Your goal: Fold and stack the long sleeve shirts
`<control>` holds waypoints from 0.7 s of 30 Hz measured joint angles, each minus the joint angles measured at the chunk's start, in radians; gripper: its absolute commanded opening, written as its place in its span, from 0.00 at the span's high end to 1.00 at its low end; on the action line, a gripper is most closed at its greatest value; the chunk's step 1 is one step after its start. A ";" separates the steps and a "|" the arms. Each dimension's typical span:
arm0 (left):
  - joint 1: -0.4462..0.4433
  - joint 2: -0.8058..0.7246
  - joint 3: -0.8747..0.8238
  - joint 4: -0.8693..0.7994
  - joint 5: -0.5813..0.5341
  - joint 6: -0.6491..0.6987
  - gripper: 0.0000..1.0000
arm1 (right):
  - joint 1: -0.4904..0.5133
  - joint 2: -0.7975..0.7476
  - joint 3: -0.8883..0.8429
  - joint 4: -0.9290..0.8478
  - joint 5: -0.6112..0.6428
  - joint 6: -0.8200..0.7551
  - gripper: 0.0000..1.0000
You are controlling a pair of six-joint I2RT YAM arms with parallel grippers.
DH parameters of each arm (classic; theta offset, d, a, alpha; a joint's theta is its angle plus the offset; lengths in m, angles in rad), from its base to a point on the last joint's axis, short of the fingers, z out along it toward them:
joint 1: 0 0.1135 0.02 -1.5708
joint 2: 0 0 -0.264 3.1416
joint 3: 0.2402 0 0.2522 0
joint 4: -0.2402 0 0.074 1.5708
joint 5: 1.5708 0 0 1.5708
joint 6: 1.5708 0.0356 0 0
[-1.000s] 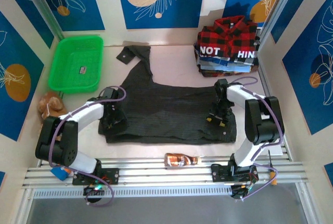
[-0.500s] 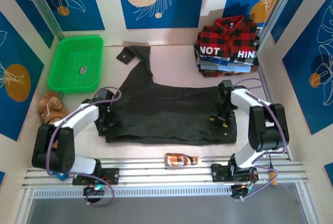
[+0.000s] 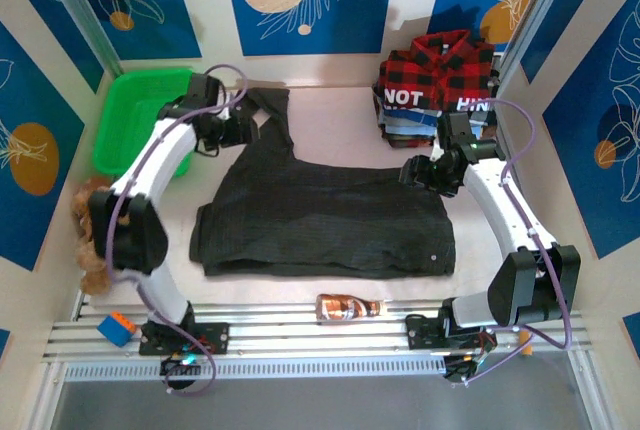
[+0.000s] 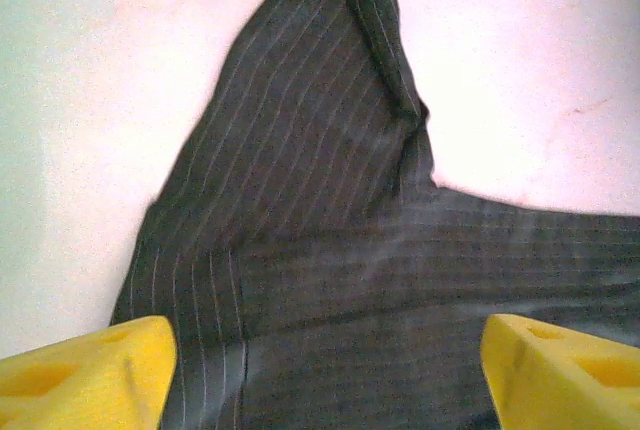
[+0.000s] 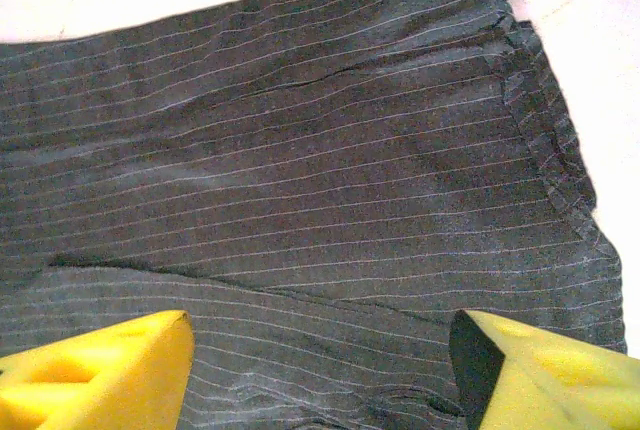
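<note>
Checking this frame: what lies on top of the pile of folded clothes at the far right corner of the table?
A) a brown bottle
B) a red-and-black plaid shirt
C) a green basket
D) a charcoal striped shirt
B: the red-and-black plaid shirt lies uppermost there, while the charcoal striped shirt lies spread flat, apart from it.

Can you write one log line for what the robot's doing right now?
left claw: open, above sleeve | right claw: open, above striped shirt | striped shirt: spread on table, unheld | plaid shirt: atop stack
</note>
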 measured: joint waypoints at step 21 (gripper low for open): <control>0.000 0.684 0.664 -0.098 -0.103 0.156 0.39 | -0.045 0.072 0.022 -0.042 -0.044 -0.098 0.32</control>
